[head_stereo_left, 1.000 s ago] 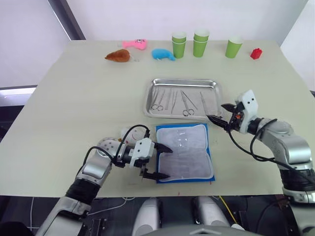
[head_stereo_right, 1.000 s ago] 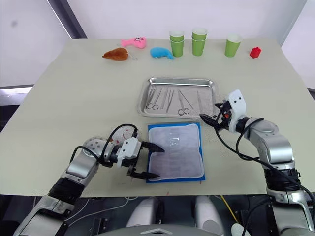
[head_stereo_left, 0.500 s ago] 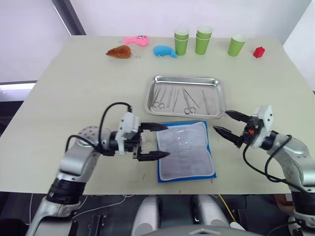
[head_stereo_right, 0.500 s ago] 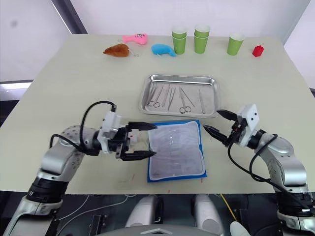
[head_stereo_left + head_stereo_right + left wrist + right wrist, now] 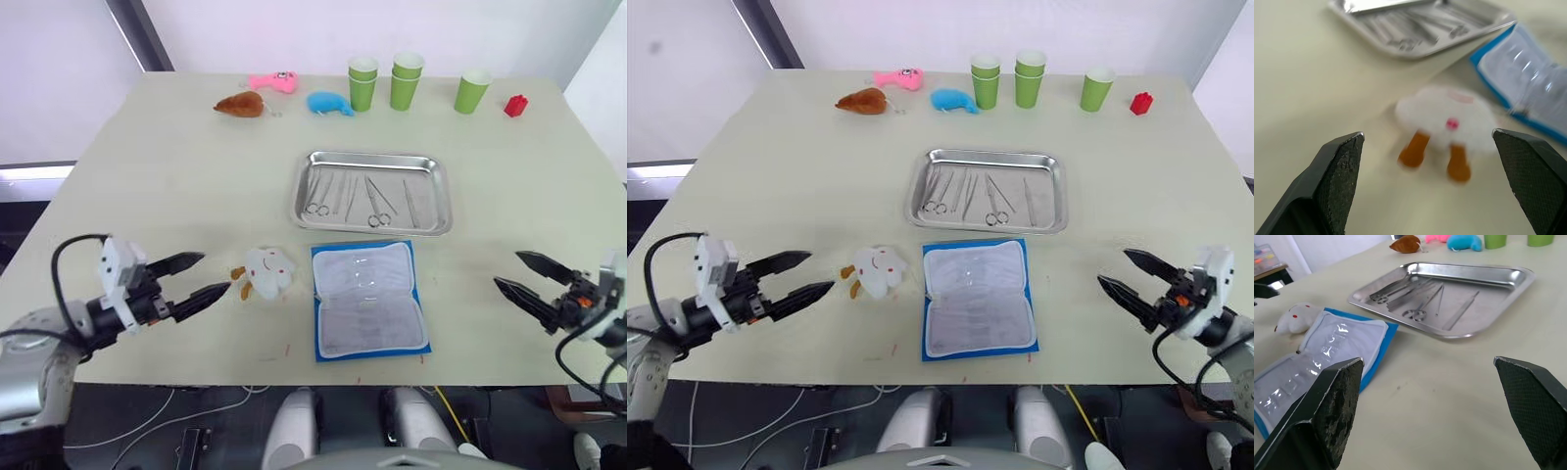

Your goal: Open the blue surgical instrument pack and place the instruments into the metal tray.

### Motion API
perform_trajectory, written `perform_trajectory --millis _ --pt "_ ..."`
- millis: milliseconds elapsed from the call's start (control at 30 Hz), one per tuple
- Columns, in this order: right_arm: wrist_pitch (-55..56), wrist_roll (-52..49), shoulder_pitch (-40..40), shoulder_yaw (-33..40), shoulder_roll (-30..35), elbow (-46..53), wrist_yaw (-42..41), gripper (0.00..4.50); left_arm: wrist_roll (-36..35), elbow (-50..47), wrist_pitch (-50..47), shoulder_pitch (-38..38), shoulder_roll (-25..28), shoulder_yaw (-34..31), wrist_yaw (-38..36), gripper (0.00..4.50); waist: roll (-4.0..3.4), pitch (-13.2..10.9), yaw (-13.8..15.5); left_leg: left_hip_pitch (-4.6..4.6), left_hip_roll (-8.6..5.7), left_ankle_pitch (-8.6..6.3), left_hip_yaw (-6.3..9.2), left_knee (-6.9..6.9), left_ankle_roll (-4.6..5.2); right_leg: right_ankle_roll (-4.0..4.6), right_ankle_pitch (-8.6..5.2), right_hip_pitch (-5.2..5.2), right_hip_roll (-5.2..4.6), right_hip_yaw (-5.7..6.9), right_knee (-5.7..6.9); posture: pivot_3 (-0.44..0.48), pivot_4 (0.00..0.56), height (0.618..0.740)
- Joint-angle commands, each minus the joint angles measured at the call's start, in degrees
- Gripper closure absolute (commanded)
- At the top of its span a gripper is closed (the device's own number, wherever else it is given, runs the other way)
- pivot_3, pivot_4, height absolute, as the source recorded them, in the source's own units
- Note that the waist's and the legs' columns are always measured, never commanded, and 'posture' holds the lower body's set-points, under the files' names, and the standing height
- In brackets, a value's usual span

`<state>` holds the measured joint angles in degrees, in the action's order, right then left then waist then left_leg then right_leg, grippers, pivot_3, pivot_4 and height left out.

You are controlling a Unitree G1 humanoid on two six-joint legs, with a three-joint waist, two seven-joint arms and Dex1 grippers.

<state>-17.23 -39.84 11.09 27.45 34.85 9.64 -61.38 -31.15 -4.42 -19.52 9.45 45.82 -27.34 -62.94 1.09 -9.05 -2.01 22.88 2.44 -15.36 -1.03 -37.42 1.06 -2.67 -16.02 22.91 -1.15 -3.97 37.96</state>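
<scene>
The blue surgical instrument pack (image 5: 369, 302) lies unfolded near the table's front edge, pale lining up, its pockets looking empty. Beyond it sits the metal tray (image 5: 441, 196), where several instruments (image 5: 359, 197) lie side by side. My left gripper (image 5: 194, 277) hovers open at the front left, a short way left of a white plush toy. Off the front right, my right gripper (image 5: 519, 273) is open too and holds nothing. The right wrist view shows the pack (image 5: 1322, 350) and the tray (image 5: 1503, 298) with the instruments (image 5: 1415, 296).
A white plush toy (image 5: 267, 273) with orange feet lies just left of the pack. Along the far edge stand green cups (image 5: 404, 81), a red block (image 5: 513, 106), a blue whale toy (image 5: 327, 104), a pink toy (image 5: 269, 82) and a brown toy (image 5: 241, 105).
Both arms have drawn back from the pack, the left far to the left and the right to the front right. The white plush, partly hidden before, now shows fully beside the pack.
</scene>
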Motion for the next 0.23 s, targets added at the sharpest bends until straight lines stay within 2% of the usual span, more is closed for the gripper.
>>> perform_trajectory --millis 33,233 --pt "4.4 -0.5 4.7 5.3 0.1 -2.1 -3.0 0.05 2.1 2.3 3.5 3.7 -0.4 -4.7 2.3 0.0 0.03 0.0 0.1 -0.02 0.0 0.0 0.0 0.0 0.0 0.0 0.0 -0.03 0.0 0.0 -0.01 0.0 0.15 0.739" --pt "10.7 2.2 10.7 7.0 -1.2 -5.2 -4.7 0.05 5.9 5.2 8.3 6.2 -1.2 -4.5 4.8 0.0 0.04 0.0 0.1 -0.16 0.0 0.01 -0.09 -0.03 -0.02 0.0 0.0 -0.12 -0.11 -0.01 0.0 0.0 0.15 0.739"
